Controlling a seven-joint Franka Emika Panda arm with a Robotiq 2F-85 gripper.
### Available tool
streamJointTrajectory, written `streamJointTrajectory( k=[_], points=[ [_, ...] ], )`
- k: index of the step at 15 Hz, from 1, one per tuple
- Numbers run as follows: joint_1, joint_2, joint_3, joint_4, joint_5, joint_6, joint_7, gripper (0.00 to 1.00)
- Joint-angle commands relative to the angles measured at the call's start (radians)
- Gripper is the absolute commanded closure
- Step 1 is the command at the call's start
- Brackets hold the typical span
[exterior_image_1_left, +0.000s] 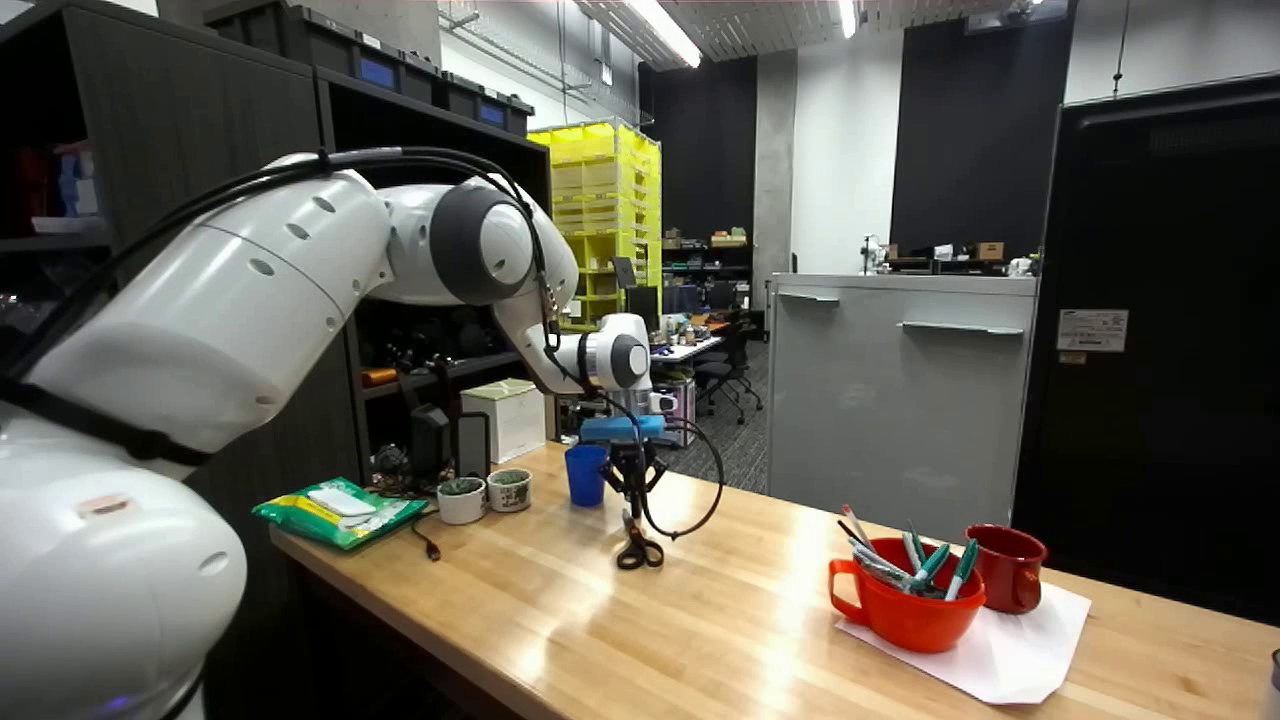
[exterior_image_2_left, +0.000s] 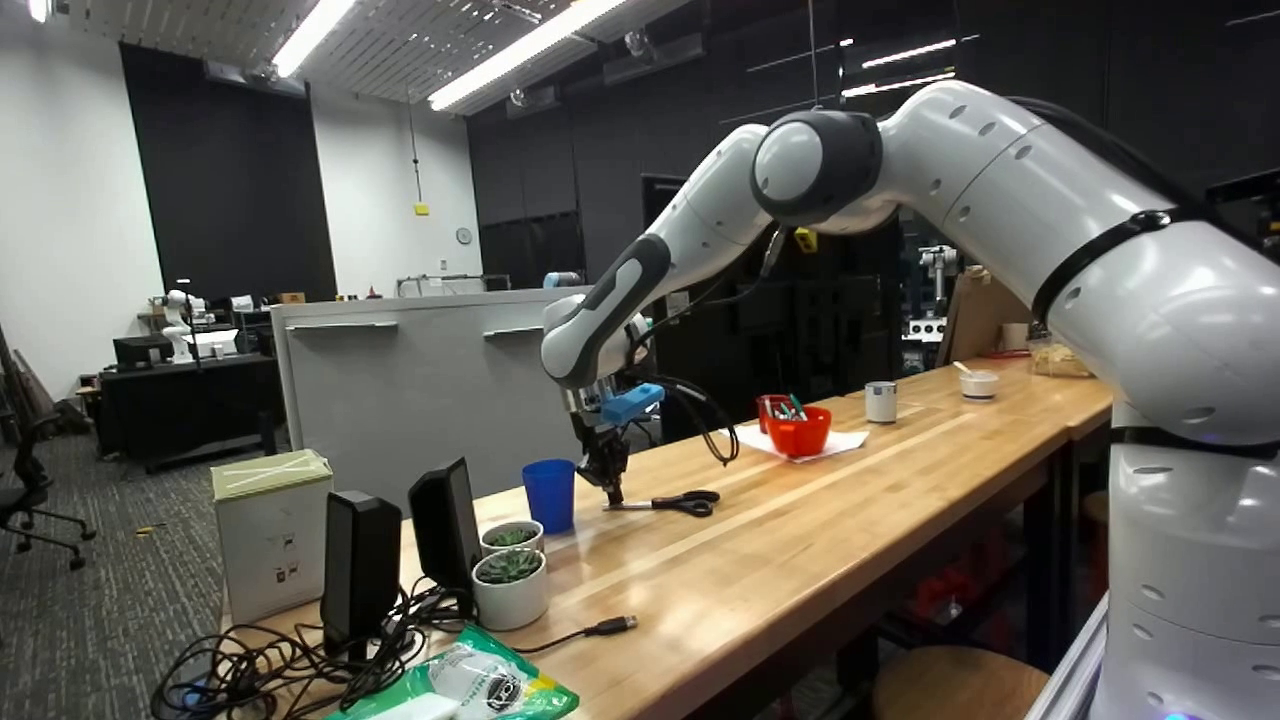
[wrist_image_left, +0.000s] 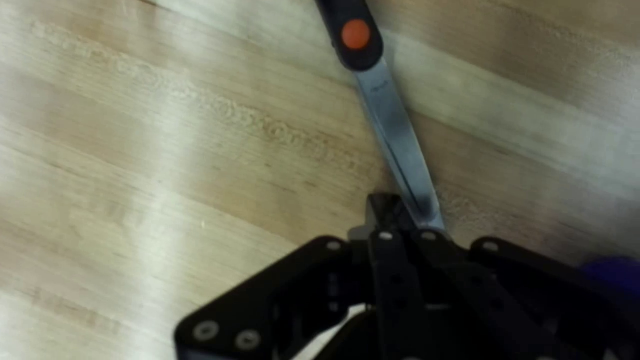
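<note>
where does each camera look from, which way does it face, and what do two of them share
An exterior view: beside the arm, facing over the table toward the grey cabinet; the arm enters at picture left, reaching to the gripper.
An exterior view: near the speakers, facing obliquely along the table; the arm enters at picture right.
Wrist view: above the gripper, which shows at the bottom with no other part of the robot, facing down at the scissors.
Both exterior views share the blue cup, the red bowl and the scissors.
</note>
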Motion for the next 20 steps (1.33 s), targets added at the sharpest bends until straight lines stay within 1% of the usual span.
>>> streamJointTrajectory(
  k=[1,20],
  points=[
    [0.006,0.017,0.008,0.019,-0.010,-0.024,-0.007,1.00],
    [0.004,0.012,0.025,-0.001,0.000,-0.033,-0.033,1.00]
  ],
)
